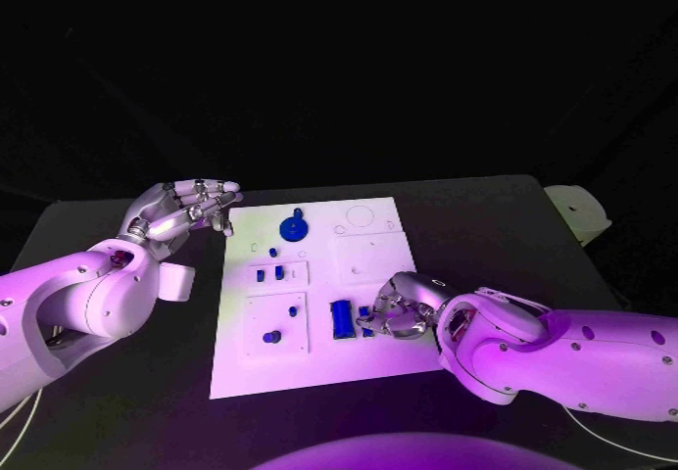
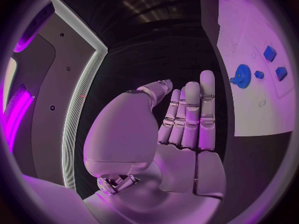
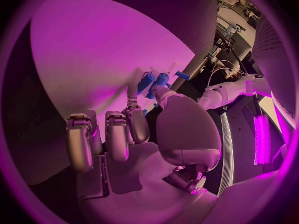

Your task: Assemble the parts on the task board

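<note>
Magenta-violet light washes the scene, brightest on the task board (image 1: 318, 294) and the two white arms, while the black table (image 1: 480, 225) and the room beyond its far edge sink into near darkness. Soft sheen glints on the right hand (image 1: 400, 311). Both wrist views bend straight lines toward their circular rims, where a dark frame closes in; a bright magenta strip (image 3: 261, 139) glares at one side.
</note>
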Robot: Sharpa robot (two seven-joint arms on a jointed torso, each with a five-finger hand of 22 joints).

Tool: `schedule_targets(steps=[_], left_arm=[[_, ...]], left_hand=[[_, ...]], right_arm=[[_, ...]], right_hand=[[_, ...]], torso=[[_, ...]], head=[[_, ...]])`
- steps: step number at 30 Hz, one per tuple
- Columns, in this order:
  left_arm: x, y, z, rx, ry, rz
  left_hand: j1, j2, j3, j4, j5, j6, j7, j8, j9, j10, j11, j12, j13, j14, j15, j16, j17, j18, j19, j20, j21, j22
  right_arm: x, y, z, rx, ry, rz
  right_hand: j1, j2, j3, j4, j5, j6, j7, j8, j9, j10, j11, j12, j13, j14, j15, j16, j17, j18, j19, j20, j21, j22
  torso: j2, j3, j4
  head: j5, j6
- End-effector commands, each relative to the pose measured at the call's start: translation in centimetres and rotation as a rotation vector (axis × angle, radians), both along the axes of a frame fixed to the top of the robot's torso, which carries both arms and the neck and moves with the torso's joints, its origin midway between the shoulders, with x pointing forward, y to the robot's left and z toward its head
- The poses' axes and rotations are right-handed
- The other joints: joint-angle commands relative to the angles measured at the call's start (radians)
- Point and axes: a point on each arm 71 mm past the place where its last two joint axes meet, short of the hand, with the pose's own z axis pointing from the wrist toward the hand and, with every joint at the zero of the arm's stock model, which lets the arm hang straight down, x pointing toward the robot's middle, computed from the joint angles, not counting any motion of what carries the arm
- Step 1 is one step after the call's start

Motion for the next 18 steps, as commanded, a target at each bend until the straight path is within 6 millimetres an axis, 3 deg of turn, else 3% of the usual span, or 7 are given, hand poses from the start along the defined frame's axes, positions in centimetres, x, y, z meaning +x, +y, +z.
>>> schedule_targets(steps=[1, 6, 18], left_arm=[[-0.04, -0.18, 0.09, -0.01, -0.004, -0.013], [0.01, -0.13, 0.07, -0.01, -0.004, -0.012], [0.08, -0.25, 0.04, -0.011, -0.004, -0.014]], left_hand=[[0.0, 0.005, 0.005, 0.0, 0.006, -0.006, -0.001, 0.006, -0.001, -0.005, -0.001, 0.005, 0.001, -0.005, 0.001, 0.005, -0.001, 0.006, 0.001, 0.007, -0.004, -0.002], [0.0, 0.005, 0.005, 0.0, 0.006, -0.006, -0.001, 0.006, -0.001, -0.005, -0.001, 0.005, 0.001, -0.005, 0.001, 0.005, -0.001, 0.006, 0.001, 0.007, -0.004, -0.002], [0.0, 0.005, 0.005, 0.0, 0.006, -0.006, -0.001, 0.006, -0.001, -0.005, -0.001, 0.005, 0.001, -0.005, 0.001, 0.005, -0.001, 0.006, 0.001, 0.007, -0.004, -0.002]], right_arm=[[-0.33, -0.18, 0.4, 0.015, -0.03, 0.027], [-0.69, -0.7, 0.78, 0.041, -0.047, 0.058], [-0.51, -1.14, 0.4, -0.003, -0.053, 0.086]], right_hand=[[0.026, -0.01, -0.011, 0.0, -0.011, -0.006, 0.006, -0.004, -0.002, 0.021, -0.004, -0.01, 0.153, 0.101, -0.006, 0.002, 0.251, -0.007, 0.105, -0.007, 0.004, 0.263], [0.071, -0.026, -0.039, -0.001, -0.037, -0.014, 0.009, -0.007, -0.007, 0.015, 0.0, -0.027, 0.146, 0.101, -0.004, 0.001, 0.249, -0.007, 0.105, -0.005, 0.004, 0.263], [0.092, -0.021, -0.055, 0.002, -0.055, -0.011, 0.01, -0.005, -0.01, 0.017, 0.0, -0.019, 0.15, 0.101, -0.003, 0.002, 0.251, -0.007, 0.105, -0.004, 0.004, 0.263]], torso=[[-0.001, 0.0005, -0.0004], [-0.002, 0.0007, -0.0036], [0.0, -0.0004, 0.0014]], head=[[-0.002, 0.003], [0.002, 0.005], [-0.003, 0.013]])
